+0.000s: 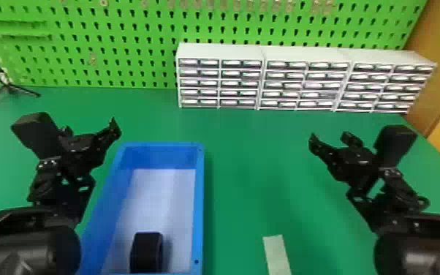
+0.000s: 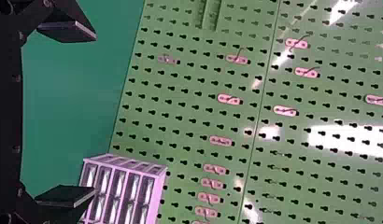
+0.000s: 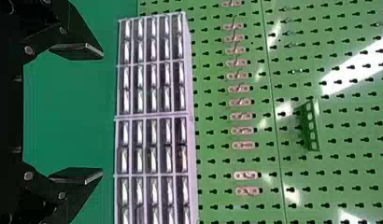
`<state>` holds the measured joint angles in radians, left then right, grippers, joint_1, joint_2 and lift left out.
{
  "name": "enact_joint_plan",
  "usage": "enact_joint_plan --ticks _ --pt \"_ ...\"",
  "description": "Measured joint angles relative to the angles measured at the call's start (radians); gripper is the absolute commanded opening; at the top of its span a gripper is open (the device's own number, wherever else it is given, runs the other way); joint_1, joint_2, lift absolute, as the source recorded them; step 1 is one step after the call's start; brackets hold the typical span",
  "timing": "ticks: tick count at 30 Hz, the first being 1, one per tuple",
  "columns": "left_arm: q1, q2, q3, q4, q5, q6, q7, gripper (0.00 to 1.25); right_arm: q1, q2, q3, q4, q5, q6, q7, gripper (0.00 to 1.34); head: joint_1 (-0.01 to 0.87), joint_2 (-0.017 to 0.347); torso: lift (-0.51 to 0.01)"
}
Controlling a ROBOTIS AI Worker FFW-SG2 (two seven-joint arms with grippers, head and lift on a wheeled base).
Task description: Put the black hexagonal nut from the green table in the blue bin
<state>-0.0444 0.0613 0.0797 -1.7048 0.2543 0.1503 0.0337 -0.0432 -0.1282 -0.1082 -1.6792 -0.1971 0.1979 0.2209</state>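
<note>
- Pegboard [image 1: 113,77], green: upright at the back, beyond both pairs of jaws; small pink hangers [image 2: 230,99] attached.
- Surface [image 1: 252,164], green: below both pairs of jaws, reaching back to the pegboard.
- Brown panel [image 1: 438,44]: at the room's side, past the right jaws.
- White drawer units [image 1: 303,55], three abreast: on the surface, beyond the jaws, mainly ahead of the right pair.
- Blue bin [image 1: 200,204]: between the two pairs of jaws, nearer the left. Hazard: a shove at its rim could slide or tilt it, contents included.
- Left arm [image 1: 44,237], black: behind the left jaws, alongside the bin. Hazard: swung inward or lowered, it could catch that rim.
- Black stand [image 1: 7,86], splayed feet: beyond and outward of the left jaws.
- Left gripper [image 2: 94,114]: jaws wide apart, holding nothing.
- Right gripper [image 3: 102,113]: jaws wide apart, likewise without load. Hazard: a needless second pick could lift the nut out or drop it outside; cause, failing to register the task as apparently complete.
- Black hexagonal nut [image 1: 146,252]: inside the bin, at the end nearest the robot, back from the left jaws. Hazard: a bump to the bin could topple or shift it; escape over the walls seems unlikely.
- Pale strip [image 1: 277,256]: on the surface, back from the right jaws.
</note>
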Motion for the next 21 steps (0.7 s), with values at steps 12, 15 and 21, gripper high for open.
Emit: enact_joint_plan --ticks 12,15,21 --pt "0.009 0.0 0.004 -0.016 0.005 0.0 0.0 1.12 0.029 0.006 -0.074 -0.031 0.003 0.0 0.0 0.99 0.692 0.008 -0.097" --pt "0.012 -0.001 0.003 -0.021 0.007 0.0 0.0 1.12 0.032 0.012 -0.086 -0.038 0.004 -0.001 0.0 0.99 0.692 0.008 -0.097" --pt "0.017 -0.001 -0.002 -0.029 0.015 0.0 0.0 1.12 0.038 0.023 -0.098 -0.049 0.007 -0.002 0.0 0.99 0.692 0.008 -0.097"
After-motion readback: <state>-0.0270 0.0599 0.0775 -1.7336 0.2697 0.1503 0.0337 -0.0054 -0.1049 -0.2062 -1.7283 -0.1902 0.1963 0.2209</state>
